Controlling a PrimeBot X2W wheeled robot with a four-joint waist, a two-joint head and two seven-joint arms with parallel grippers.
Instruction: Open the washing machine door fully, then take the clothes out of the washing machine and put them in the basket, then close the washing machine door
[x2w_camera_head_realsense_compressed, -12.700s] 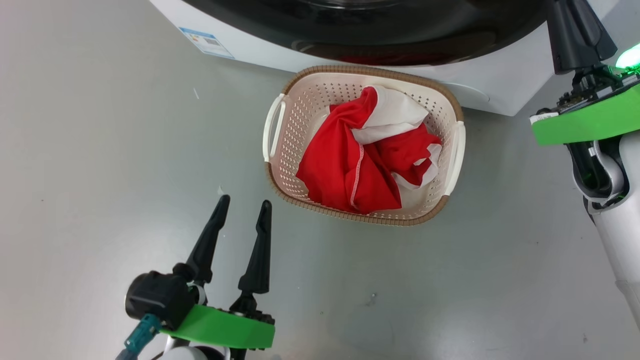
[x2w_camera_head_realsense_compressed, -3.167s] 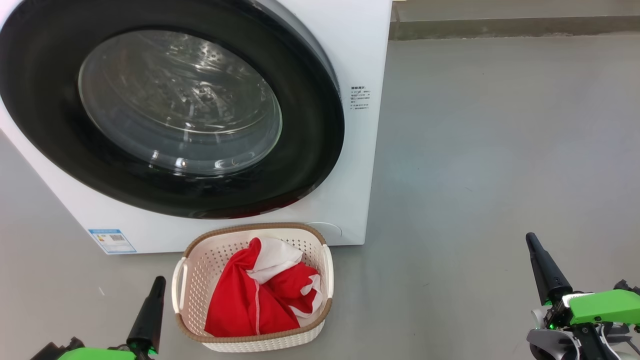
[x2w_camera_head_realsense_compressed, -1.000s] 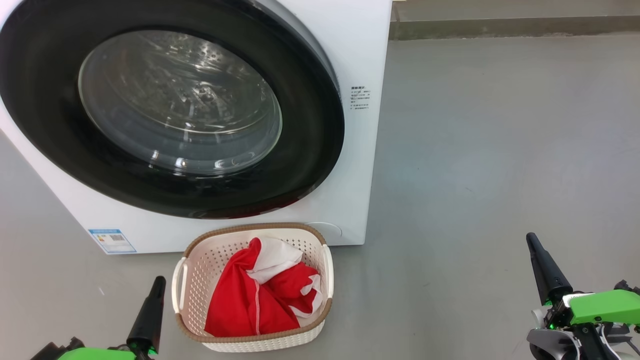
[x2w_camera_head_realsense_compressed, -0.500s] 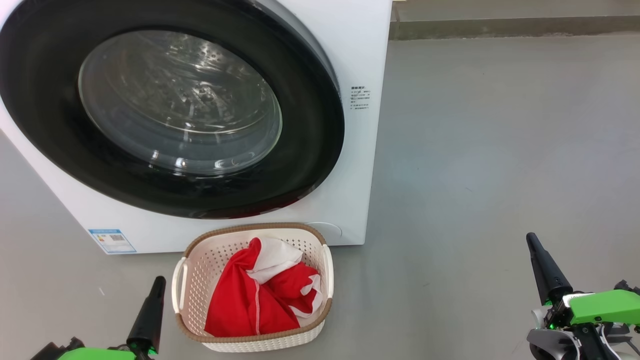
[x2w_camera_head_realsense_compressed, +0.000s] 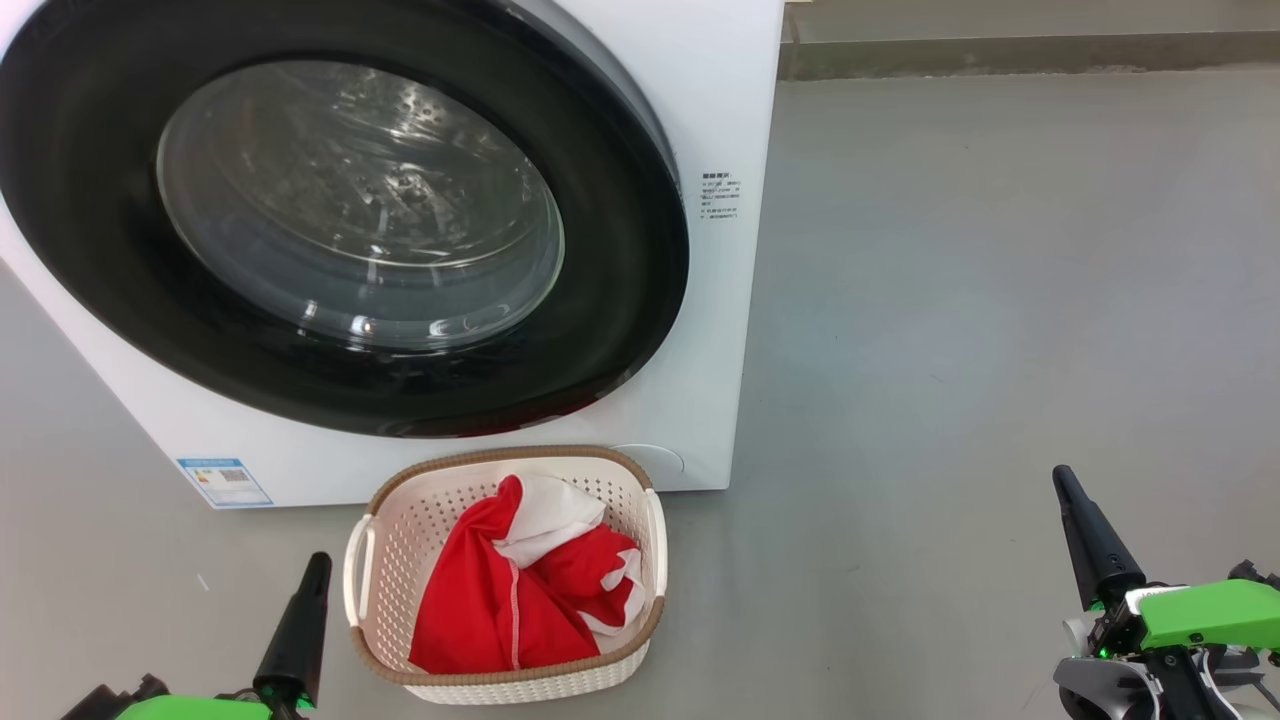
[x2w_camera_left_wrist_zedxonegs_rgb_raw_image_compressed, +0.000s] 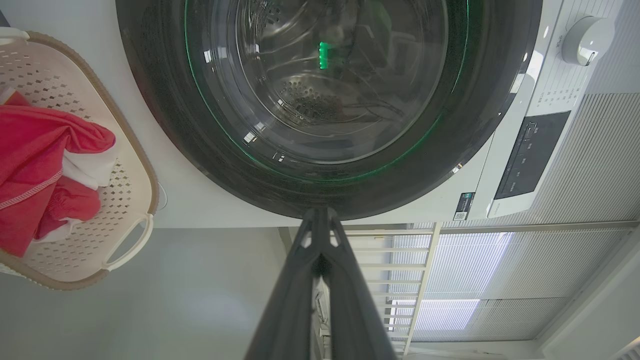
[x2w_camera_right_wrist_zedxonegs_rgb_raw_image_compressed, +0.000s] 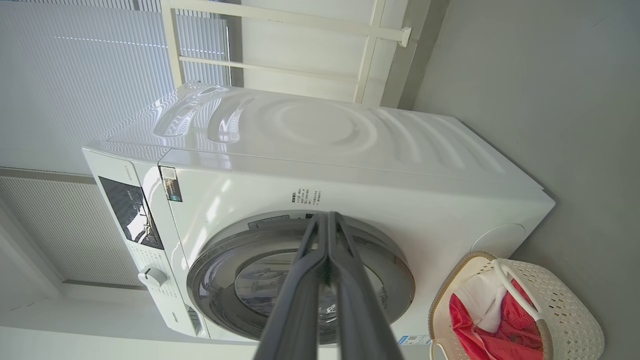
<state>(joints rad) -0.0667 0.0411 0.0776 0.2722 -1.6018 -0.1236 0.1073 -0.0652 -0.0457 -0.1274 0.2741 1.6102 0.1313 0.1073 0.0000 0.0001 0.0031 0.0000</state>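
Observation:
The white washing machine (x2w_camera_head_realsense_compressed: 720, 330) (x2w_camera_right_wrist_zedxonegs_rgb_raw_image_compressed: 350, 150) stands on the grey floor with its black-ringed round door (x2w_camera_head_realsense_compressed: 330, 220) (x2w_camera_left_wrist_zedxonegs_rgb_raw_image_compressed: 325, 100) (x2w_camera_right_wrist_zedxonegs_rgb_raw_image_compressed: 300, 280) closed flat against the front. Before it sits the cream basket (x2w_camera_head_realsense_compressed: 395, 560) (x2w_camera_left_wrist_zedxonegs_rgb_raw_image_compressed: 125, 170) (x2w_camera_right_wrist_zedxonegs_rgb_raw_image_compressed: 565, 300) holding the red and white clothes (x2w_camera_head_realsense_compressed: 510, 600) (x2w_camera_left_wrist_zedxonegs_rgb_raw_image_compressed: 40, 165) (x2w_camera_right_wrist_zedxonegs_rgb_raw_image_compressed: 480, 320). My left gripper (x2w_camera_head_realsense_compressed: 300, 615) (x2w_camera_left_wrist_zedxonegs_rgb_raw_image_compressed: 320, 220) is shut and empty at the lower left, just left of the basket. Shut and empty too, my right gripper (x2w_camera_head_realsense_compressed: 1075, 515) (x2w_camera_right_wrist_zedxonegs_rgb_raw_image_compressed: 327, 220) rests low at the right, well clear of the machine.
A control panel and a white dial (x2w_camera_left_wrist_zedxonegs_rgb_raw_image_compressed: 585, 37) sit on the machine's upper front. White railings and blinds (x2w_camera_right_wrist_zedxonegs_rgb_raw_image_compressed: 75, 75) stand behind the machine. Bare grey floor (x2w_camera_head_realsense_compressed: 1000, 300) stretches to the machine's right.
Compared with 12.7 s ago the view has lifted from the basket to the whole door, and both grippers are now shut. Nothing has moved in the last seconds.

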